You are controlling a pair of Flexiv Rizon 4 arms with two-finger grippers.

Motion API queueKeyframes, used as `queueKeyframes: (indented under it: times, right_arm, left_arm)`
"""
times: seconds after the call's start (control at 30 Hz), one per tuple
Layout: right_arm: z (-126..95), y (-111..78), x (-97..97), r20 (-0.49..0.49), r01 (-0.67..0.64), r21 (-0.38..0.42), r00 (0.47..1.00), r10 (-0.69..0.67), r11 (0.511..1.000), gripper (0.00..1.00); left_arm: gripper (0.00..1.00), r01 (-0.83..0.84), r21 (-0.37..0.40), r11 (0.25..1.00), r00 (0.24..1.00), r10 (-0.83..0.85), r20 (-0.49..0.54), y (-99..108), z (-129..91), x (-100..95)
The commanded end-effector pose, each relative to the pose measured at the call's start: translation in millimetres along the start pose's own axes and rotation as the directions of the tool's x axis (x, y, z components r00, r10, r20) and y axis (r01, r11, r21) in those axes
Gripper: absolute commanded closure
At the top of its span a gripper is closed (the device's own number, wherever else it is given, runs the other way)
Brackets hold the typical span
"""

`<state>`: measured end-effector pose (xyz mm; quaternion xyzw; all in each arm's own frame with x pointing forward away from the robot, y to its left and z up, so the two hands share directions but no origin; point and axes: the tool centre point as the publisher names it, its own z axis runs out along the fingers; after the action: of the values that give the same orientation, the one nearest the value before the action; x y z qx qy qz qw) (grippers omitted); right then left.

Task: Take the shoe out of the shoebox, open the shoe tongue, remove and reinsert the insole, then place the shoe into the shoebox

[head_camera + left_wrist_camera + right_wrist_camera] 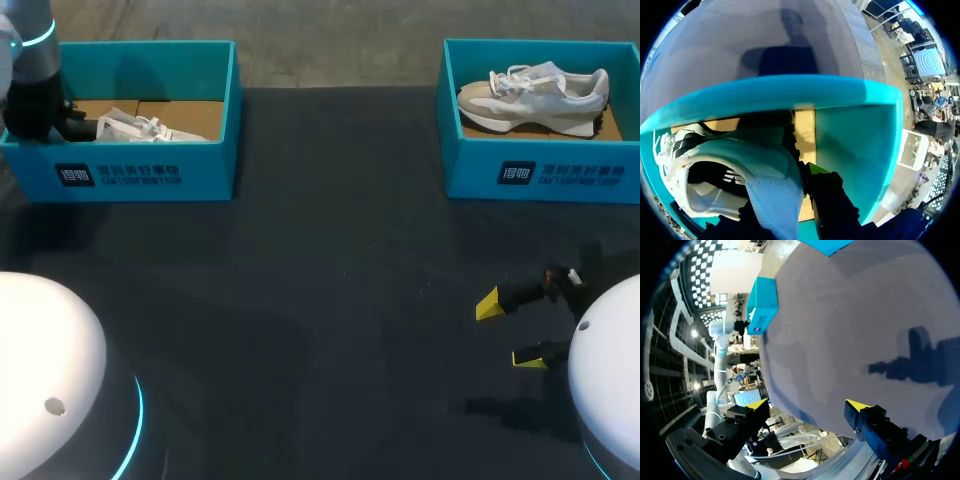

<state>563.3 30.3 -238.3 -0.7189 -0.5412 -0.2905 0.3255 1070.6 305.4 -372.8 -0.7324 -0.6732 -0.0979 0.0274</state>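
A white shoe [145,127] lies in the teal shoebox [150,175] at the back left. My left gripper [85,125] is down inside that box at the shoe's heel end. In the left wrist view the shoe [725,155] shows its open collar and laces, and my left gripper [785,200] is shut on the heel, one finger on each side. The box's teal wall [850,140] rises just beside it. My right gripper [510,332] hangs open over the bare table at the front right, nothing between its fingers [807,405].
A second teal shoebox [540,175] at the back right holds a beige and white sneaker [535,95]. The dark table [320,300] stretches between the two boxes and the front edge. The left box [762,305] shows far ahead of the right gripper.
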Motion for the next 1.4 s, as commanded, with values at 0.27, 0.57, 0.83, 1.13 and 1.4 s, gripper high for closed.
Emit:
queueKeyframes:
  times: [0.27, 0.57, 0.83, 1.13, 1.4]
  right_arm:
    - [0.3, -1.4, 0.3, 0.003, -0.001, -0.002, 1.0, 0.001, 1.0, 0.0]
    - [0.3, -1.4, 0.3, 0.003, -0.001, -0.002, 1.0, 0.001, 1.0, 0.0]
    - [0.3, -1.4, 0.3, 0.003, -0.001, -0.002, 1.0, 0.001, 1.0, 0.0]
    - [0.3, -1.4, 0.3, 0.003, -0.001, -0.002, 1.0, 0.001, 1.0, 0.0]
    - [0.3, -1.4, 0.3, 0.003, -0.001, -0.002, 1.0, 0.001, 1.0, 0.0]
  left_arm:
    - [1.0, 0.036, 0.0, 0.999, 0.999, -0.036, 0.031, 6.4, 9.1, -0.2]
    - [1.0, 0.022, 0.003, 1.0, 0.998, -0.022, 0.058, 9.7, 17.6, 1.4]
    - [1.0, 0.011, -0.002, 1.0, 0.997, -0.011, 0.077, 9.0, 18.6, -3.1]
    - [0.76, -0.01, 0.001, 1.0, 0.997, 0.01, 0.07, 9.1, 21.0, -6.8]
    - [0.0, 0.006, -0.006, 1.0, 0.995, -0.005, 0.098, 11.1, 11.5, 0.3]
